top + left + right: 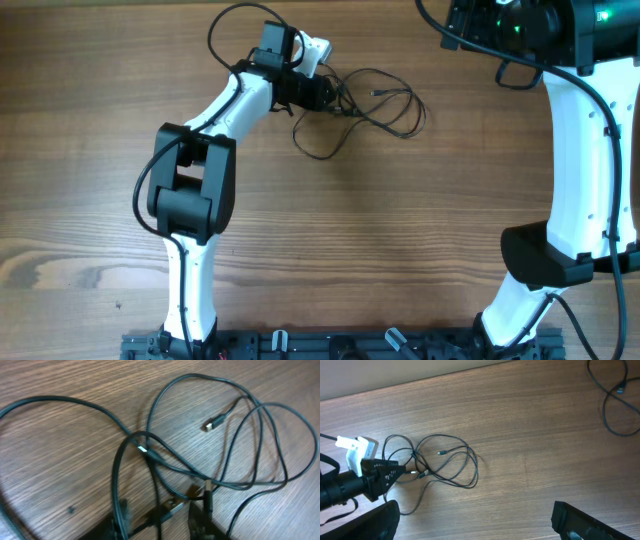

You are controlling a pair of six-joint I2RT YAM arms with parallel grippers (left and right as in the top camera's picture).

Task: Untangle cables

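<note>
The cables (375, 105) lie as a tangle of thin black loops on the wooden table, just right of the top centre. My left gripper (325, 95) sits low at the tangle's left edge. In the left wrist view its fingers (119, 520) stand a little apart, open, with several strands and a silver plug (172, 507) lying between them. One strand runs along the left finger. A loose plug end (214, 424) rests further out inside the loops (165, 460). My right gripper (475, 525) hangs wide open and empty above bare wood, well away from the tangle (445, 462).
Another thin black cord (612, 410) lies apart at the far right of the right wrist view. The right arm (580, 150) stands along the table's right side. A rail (330, 345) runs along the near edge.
</note>
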